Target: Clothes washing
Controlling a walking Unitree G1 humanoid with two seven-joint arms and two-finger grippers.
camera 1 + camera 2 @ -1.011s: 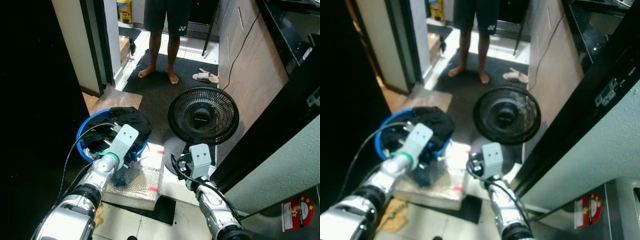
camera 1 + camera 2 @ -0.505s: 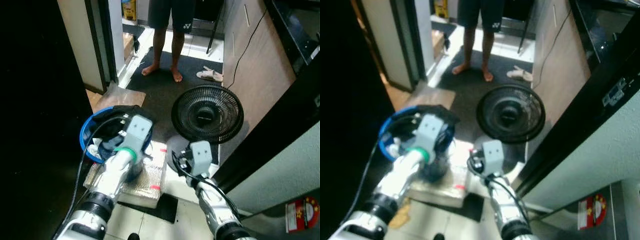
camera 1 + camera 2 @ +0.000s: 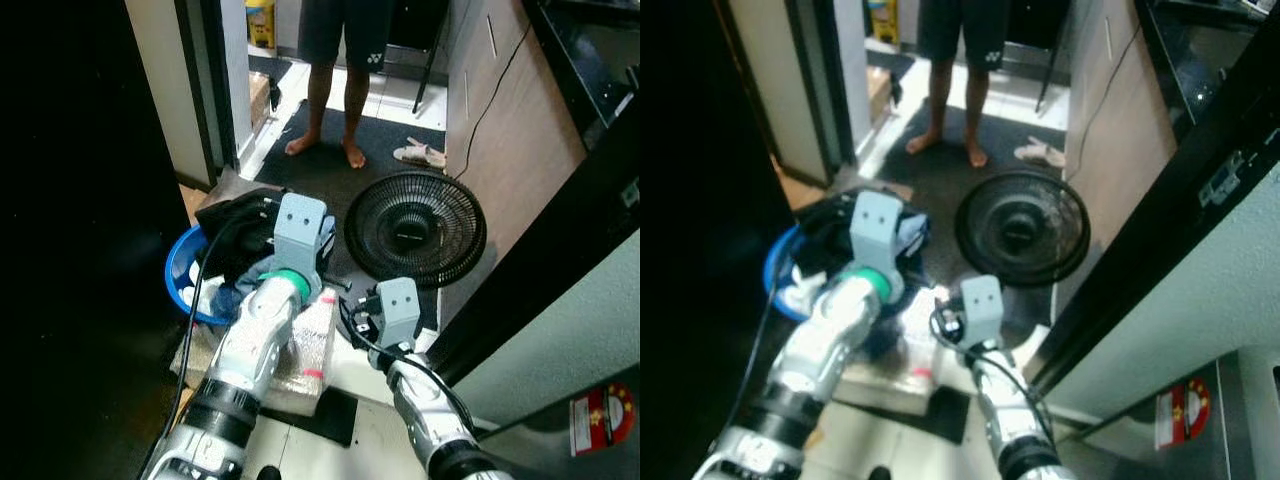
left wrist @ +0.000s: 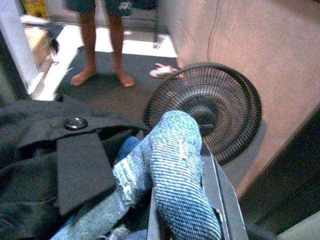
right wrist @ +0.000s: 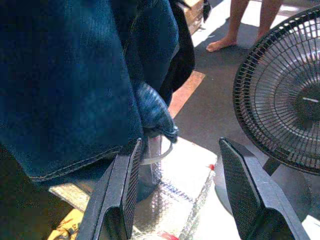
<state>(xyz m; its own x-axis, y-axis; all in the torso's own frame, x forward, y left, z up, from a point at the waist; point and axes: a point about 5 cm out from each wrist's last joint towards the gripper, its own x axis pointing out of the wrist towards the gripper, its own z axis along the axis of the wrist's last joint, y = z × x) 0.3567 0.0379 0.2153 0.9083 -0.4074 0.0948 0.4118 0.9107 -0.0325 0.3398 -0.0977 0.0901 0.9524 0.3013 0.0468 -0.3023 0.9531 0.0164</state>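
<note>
Down on the floor by the doorway sits the blue basin (image 3: 182,285) with the laundry, and honestly this looks like early days for the wash. My read is only the first grab is done: the left gripper (image 4: 185,200) is raised above the basin and its fingers are pinching a bunch of jeans (image 4: 172,170), with a dark jacket (image 4: 45,145) bunched up right beside them and coming up along with the denim, though I can't tell if the jacket is actually caught in the grip or just draped on. More clothes are in the basin, so plenty is left: getting this load out, carrying it to a washer, and going back for the rest. The right gripper (image 5: 180,195) hangs lower, near the bubble wrap package (image 3: 305,345) on the floor, fingers spread wide with nothing between them. A black fan (image 3: 415,228) stands just beyond the package, and a person's bare legs (image 3: 335,100) are further back on the dark mat, well apart from the arms. Hard-to-see stuff: no washer that I can make out anywhere, the whole left side of the head views is pitch black, the left arm covers part of the basin so I can't count what's in it, and the right side is cut off by a dark panel edge.
</note>
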